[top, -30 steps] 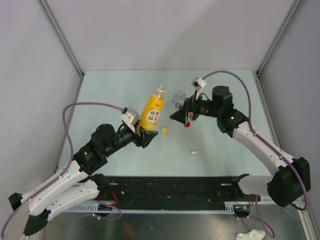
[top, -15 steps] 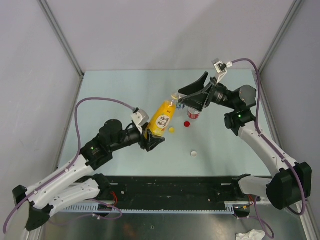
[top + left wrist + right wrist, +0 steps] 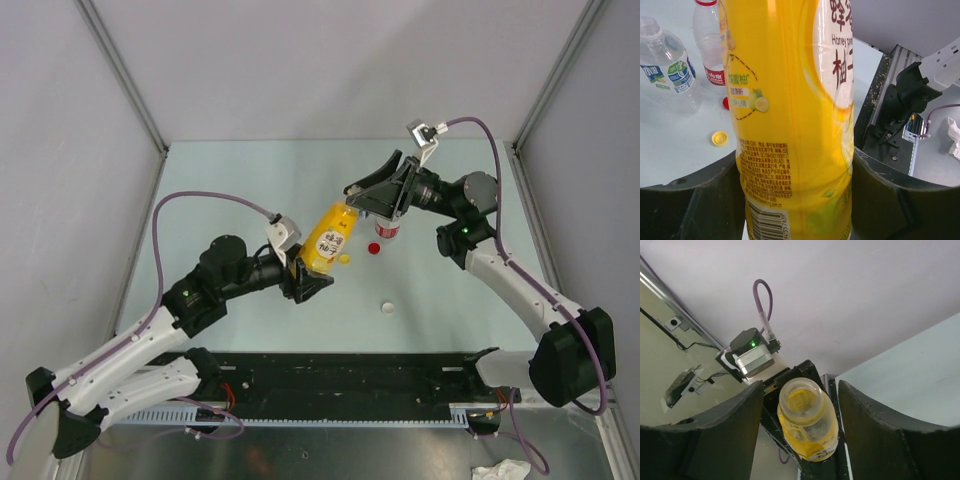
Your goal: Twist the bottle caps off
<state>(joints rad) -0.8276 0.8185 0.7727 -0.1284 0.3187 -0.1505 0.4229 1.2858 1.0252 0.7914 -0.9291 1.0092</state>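
Note:
My left gripper (image 3: 312, 272) is shut on the lower body of the yellow-liquid bottle (image 3: 330, 238), which is held off the table and tilted toward the right arm. The bottle fills the left wrist view (image 3: 790, 100). My right gripper (image 3: 350, 200) is open, its fingers on either side of the bottle's neck with gaps. In the right wrist view the bottle's mouth (image 3: 801, 400) is bare, with no cap. The yellow cap (image 3: 345, 259), red cap (image 3: 374, 248) and white cap (image 3: 388, 308) lie loose on the table.
The red-label bottle (image 3: 387, 230) stands just below the right gripper; it also shows in the left wrist view (image 3: 710, 50) beside the clear blue-green-label bottle (image 3: 665, 70). A black rail (image 3: 340, 385) runs along the near table edge.
The left arm carried the yellow bottle rightward and tilted it. The right gripper rose from near the red cap to the bottle's mouth, and its jaws narrowed around the neck.

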